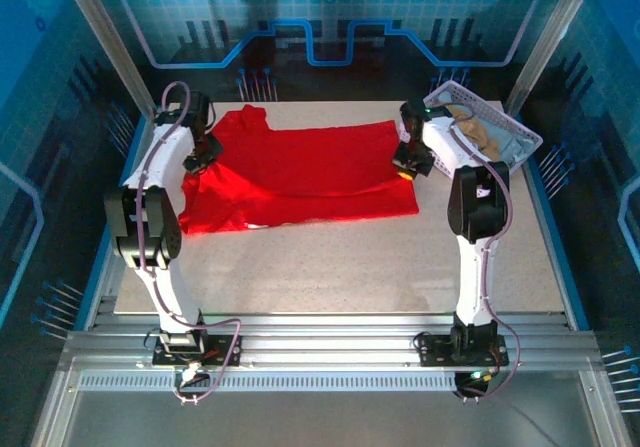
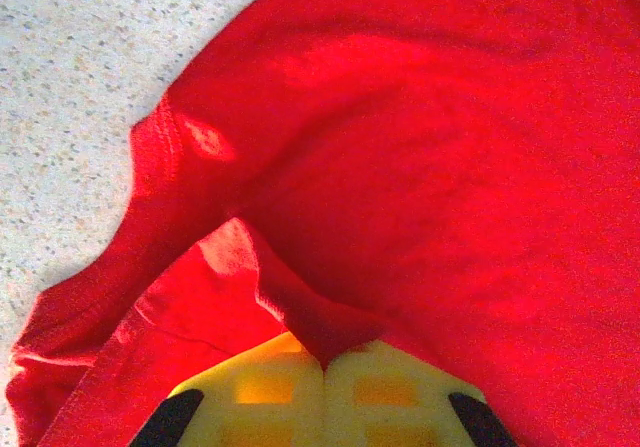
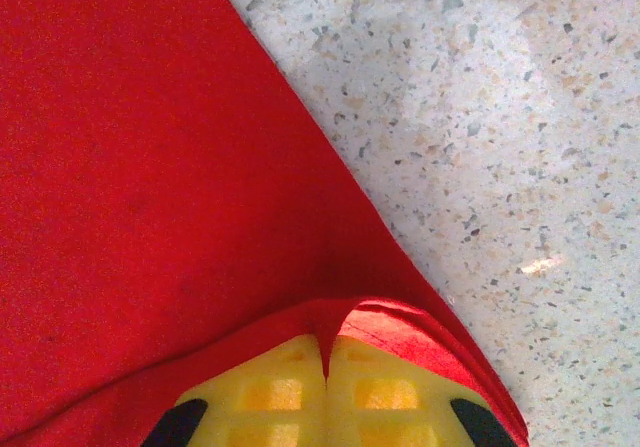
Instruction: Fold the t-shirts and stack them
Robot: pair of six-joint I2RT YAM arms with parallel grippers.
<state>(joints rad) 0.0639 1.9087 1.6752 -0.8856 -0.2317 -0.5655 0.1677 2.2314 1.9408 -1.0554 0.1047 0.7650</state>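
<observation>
**Table + what's on it**

Speckled beige table [image 1: 330,257], flat top. Red tee [image 1: 300,172] spread over the far half, L to R, mostly flat, bunched and wrinkled at L end, R edge straight. Lavender lattice basket [image 1: 447,91] sits at far R corner, near tee's R edge.

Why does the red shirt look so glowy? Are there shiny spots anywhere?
Top external: the red t-shirt is so bright its folds nearly vanish, and the table has a pale sheen near the front. Left wrist: light makes a shiny patch on a shirt fold, and the yellow fingers look blurry up close. Right wrist: a small white glint sits on the table.
</observation>
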